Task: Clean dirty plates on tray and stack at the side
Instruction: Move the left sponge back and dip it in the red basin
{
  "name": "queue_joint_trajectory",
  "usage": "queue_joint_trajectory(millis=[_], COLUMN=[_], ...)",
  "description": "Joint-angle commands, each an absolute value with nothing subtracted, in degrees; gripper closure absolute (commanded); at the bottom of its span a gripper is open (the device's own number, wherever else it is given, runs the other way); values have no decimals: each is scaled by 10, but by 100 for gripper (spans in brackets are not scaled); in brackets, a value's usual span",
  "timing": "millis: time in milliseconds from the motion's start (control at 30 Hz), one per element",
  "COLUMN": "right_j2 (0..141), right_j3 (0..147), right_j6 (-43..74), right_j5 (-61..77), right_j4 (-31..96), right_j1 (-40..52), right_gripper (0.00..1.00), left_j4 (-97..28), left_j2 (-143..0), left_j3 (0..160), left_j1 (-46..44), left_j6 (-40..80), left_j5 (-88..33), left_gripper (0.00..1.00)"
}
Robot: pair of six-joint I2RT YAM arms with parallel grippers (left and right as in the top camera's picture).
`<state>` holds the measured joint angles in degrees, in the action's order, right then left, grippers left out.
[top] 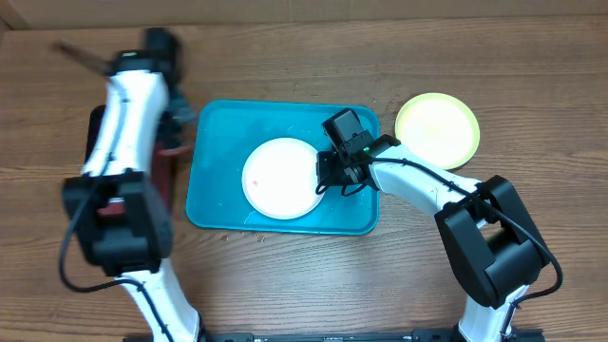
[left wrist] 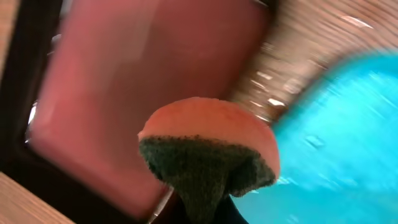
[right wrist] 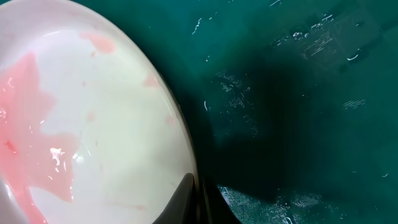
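1. Your right gripper point(right wrist: 199, 200) had its fingers point(right wrist: 184, 198) clamped on the rim of the white round plastic plate point(right wrist: 93, 124). From overhead the grip sat at the plate's 3 o'clock edge. I judge you took it there to steady or tip the plate for wiping.
2. Pink-red smears covered the plate's 9 o'clock side in the right wrist view, so it was not yet clean. The plate lay inside the turquoise-blue rectangular plastic tray point(top: 214, 204), near the middle, and the tray floor around it looked wet.
3. Your left gripper point(left wrist: 208, 214) was clenched on an orange sponge with a dark green scouring face point(left wrist: 208, 137), which was folded and bulging from the squeeze. It was passing over the gap between the dark red tray point(left wrist: 124, 93) and the turquoise tray's 9 o'clock rim. That looked like a quick move toward the dark red tray.
4. The yellow-green round plastic plate point(top: 437, 130) lay on the wooden table point(top: 304, 57) at the tray's 2 o'clock, clear of its rim. It showed no smears, so it was probably the start of the stack.
5. No light blue plate was in view. The left fingers were almost cut off at the bottom edge, the left arm was blurred overhead, and I could not make out the right finger under the plate.
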<state>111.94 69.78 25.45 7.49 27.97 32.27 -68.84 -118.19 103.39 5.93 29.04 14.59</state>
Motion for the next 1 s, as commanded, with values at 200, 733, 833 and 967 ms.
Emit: queue_joint_trajectory(millis=[200,733,833,967], right_j2=[1120,1120,1120,1120], right_j3=[694,694,694,694], right_j6=[253,253,253,253], right_j5=[65,65,65,65], right_j4=[269,261,260,260], right_j1=[320,320,320,320], right_gripper=[96,88,88,88], left_j4=[-669,-675,-685,-702], left_j2=[-1179,-1174,-1173,-1173], left_j3=[987,978,983,1002], left_j1=[184,191,191,191], left_j6=[267,197,194,193], left_j5=[12,-15,-15,-10], left_gripper=[96,55,96,82])
